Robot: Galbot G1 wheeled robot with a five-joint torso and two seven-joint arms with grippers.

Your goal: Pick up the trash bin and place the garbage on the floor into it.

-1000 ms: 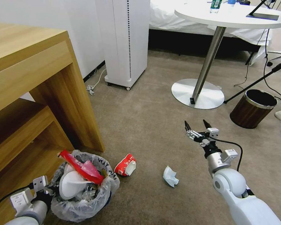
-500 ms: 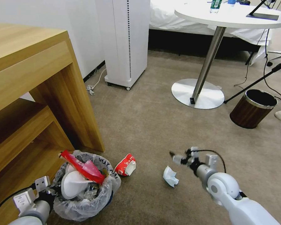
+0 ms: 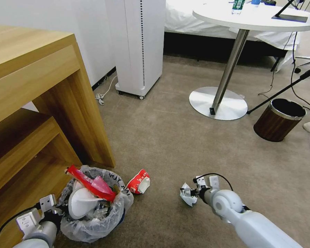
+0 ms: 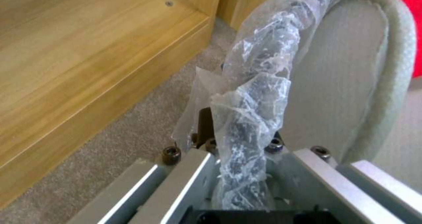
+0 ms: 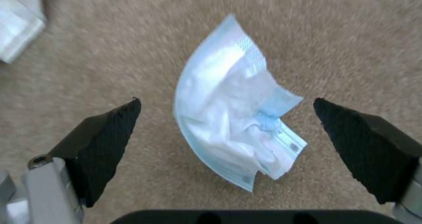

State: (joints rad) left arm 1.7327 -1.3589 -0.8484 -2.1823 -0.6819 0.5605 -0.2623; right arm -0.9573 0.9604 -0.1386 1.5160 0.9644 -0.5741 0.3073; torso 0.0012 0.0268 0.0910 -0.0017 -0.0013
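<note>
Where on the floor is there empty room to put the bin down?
Bare carpet stretches between the wooden desk, the round table's base and the brown bin. It is crowded near the trash bin held by the left gripper: a red wrapper, then the face mask under the open right gripper.

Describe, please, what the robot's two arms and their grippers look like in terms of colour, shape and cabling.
Both arms are smooth white-grey rounded shells ending in silver metal wrists with small boxy grey fittings and a looping black cable. The right gripper has two black, textured, wedge-shaped fingertips on silver brackets. The left gripper shows flat silver plates with black bolts.
</note>
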